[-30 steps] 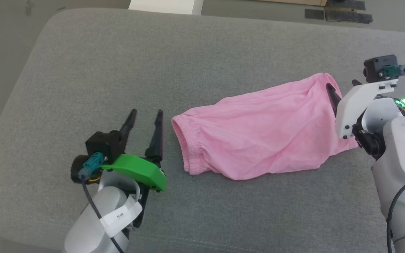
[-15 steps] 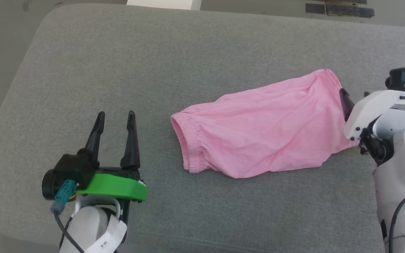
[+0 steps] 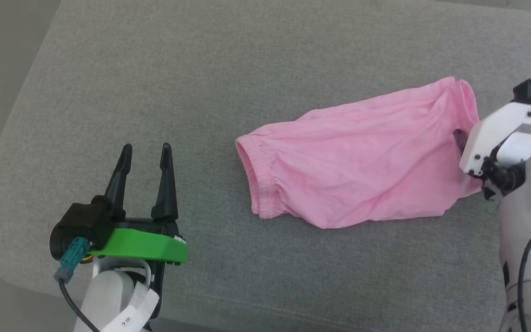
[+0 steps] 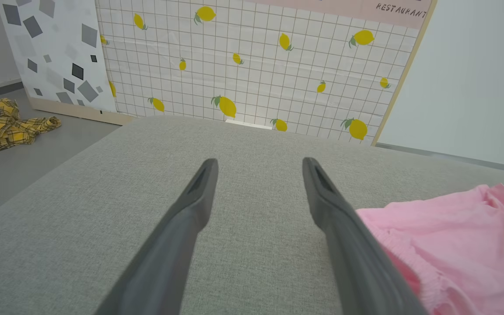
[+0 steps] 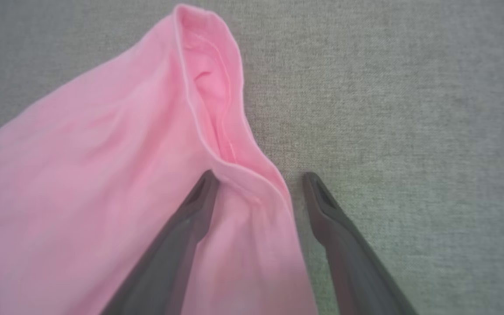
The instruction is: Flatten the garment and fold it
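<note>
Since a second ago your left gripper [image 3: 146,147] stands farther off, spread and empty. In the head view the garment [image 3: 362,161] lies lengthwise across the cushion [image 3: 247,69], to that gripper's right. Left wrist view: pink at right. Right wrist view: your right gripper [image 5: 258,175], spread, straddles its edge and is the nearer.

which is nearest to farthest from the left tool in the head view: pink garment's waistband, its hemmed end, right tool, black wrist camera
1. Gathered elastic waistband of the light pink jersey garment: just right of the left tool.
2. Its hemmed end and the right tool straddling it, far right: too close to call.
3. Black camera on the right wrist: farthest right.
</note>
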Controlling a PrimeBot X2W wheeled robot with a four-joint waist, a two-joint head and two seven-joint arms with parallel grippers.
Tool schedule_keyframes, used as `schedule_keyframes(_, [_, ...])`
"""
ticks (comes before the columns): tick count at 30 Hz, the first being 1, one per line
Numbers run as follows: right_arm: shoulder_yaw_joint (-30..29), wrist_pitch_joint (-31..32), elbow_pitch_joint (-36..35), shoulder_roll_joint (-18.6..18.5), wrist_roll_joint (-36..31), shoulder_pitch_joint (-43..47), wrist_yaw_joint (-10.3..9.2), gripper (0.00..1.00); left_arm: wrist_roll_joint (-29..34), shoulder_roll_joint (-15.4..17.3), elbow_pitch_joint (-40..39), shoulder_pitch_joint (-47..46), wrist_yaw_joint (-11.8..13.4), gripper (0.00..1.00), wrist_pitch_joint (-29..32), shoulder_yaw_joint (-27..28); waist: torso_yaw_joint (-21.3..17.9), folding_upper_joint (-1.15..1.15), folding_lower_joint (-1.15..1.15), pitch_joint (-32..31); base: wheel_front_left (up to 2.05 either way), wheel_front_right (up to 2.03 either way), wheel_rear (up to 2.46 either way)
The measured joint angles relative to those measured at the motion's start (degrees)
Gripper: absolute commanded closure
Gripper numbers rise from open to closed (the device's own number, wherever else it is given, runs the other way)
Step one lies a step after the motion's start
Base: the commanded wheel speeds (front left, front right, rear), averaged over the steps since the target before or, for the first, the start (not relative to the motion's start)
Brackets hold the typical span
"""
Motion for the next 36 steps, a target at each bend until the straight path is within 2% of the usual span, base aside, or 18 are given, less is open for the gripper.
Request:
schedule_keyframes(3, [-0.03, 3.69, 0.89, -0.16, -0.26, -2.08, -0.01, 0.00, -0.24, -0.03, -0.10, -0.07, -0.01, 0.00, 0.00, -0.23, 0.45, 0.00, 0.00, 0.84, 0.00, 0.00, 0.00])
schedule_keyframes(4, [0.08, 4.60, 1.07, -0.25, -0.13, -2.48, -0.02, 0.13, -0.36, -0.03, -0.13, -0.09, 0.04, 0.00, 0.00, -0.29, 0.54, 0.00, 0.00, 1.02, 0.00, 0.00, 0.00])
schedule_keyframes(5, [0.20, 5.57, 1.27, -0.27, 0.33, -2.89, -0.02, 0.47, -0.59, -0.03, -0.16, -0.14, 0.05, 0.00, 0.00, -0.34, 0.65, 0.00, 0.00, 1.18, 0.00, 0.00, 0.00])
schedule_keyframes(7, [0.58, 6.47, 1.44, -0.48, 1.41, -3.27, -0.02, 0.74, -0.64, -0.04, -0.26, -0.19, 0.08, 0.00, 0.00, -0.45, 0.81, 0.00, 0.00, 1.35, 0.00, 0.00, 0.00])
schedule_keyframes(8, [0.78, 6.46, 1.43, -0.54, 1.86, -3.27, -0.04, 1.00, -0.64, -0.04, -0.30, -0.19, 0.13, 0.00, 0.00, -0.48, 0.84, 0.00, 0.00, 1.37, 0.00, 0.00, 0.00])
schedule_keyframes(17, [2.19, 5.05, 1.26, 0.53, 7.98, -2.14, -0.01, 1.00, -0.64, -0.07, -0.08, -0.21, 0.32, 0.00, 0.00, -0.88, 0.55, 0.00, 0.00, 0.41, 0.00, 0.00, 0.00])
schedule_keyframes(21, [3.26, 2.93, -0.79, 0.32, 8.55, 0.97, 0.00, 1.00, -0.64, -0.11, 0.51, -0.16, 0.32, 0.00, 0.00, -1.03, -0.10, 0.00, 0.00, -1.00, 0.00, 0.00, 0.00])
schedule_keyframes(30, [-0.75, 0.80, -9.09, -5.33, 1.27, 8.31, 0.00, 1.00, -0.64, -0.18, 1.56, 0.64, 0.31, 0.00, 0.00, -1.59, -1.81, 0.00, 0.00, -4.18, 0.00, 0.00, 0.00])
schedule_keyframes(36, [-3.79, 0.90, -15.56, -4.74, -3.99, 11.89, 0.00, 1.00, -0.64, -0.19, 2.00, 0.99, 0.27, 0.00, 0.00, -1.94, -3.11, 0.00, 0.00, -5.75, 0.00, 0.00, 0.00])
